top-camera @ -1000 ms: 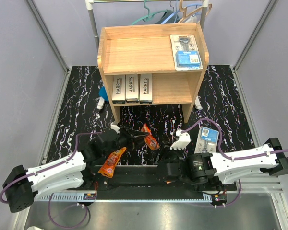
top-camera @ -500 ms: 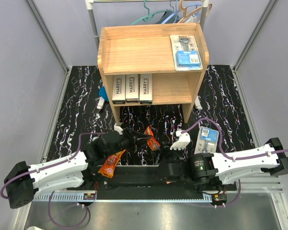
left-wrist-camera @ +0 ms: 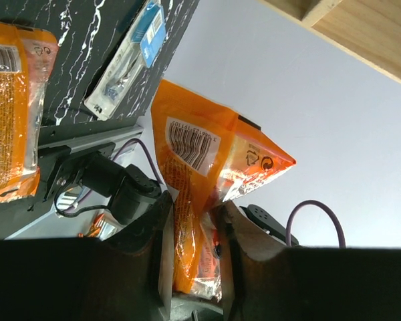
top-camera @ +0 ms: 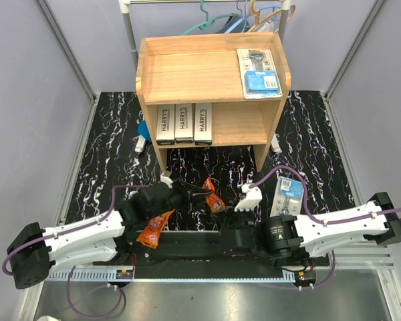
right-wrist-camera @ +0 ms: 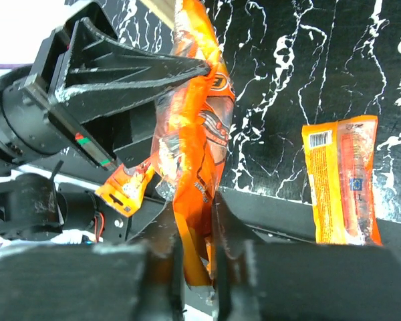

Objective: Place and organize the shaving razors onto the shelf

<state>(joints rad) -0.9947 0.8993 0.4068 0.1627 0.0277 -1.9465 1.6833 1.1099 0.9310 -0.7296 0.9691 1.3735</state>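
My left gripper (left-wrist-camera: 194, 204) and right gripper (right-wrist-camera: 195, 207) both pinch one orange plastic razor packet (top-camera: 212, 196), probably a handover; one must release next.

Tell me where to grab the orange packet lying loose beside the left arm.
Probably pinch the loose orange packet across its narrow width near mid-length, coming straight down: it lies flat, long and slim.

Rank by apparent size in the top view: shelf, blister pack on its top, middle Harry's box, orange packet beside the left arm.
1. shelf
2. blister pack
3. Harry's box and orange packet: too alike to rank.
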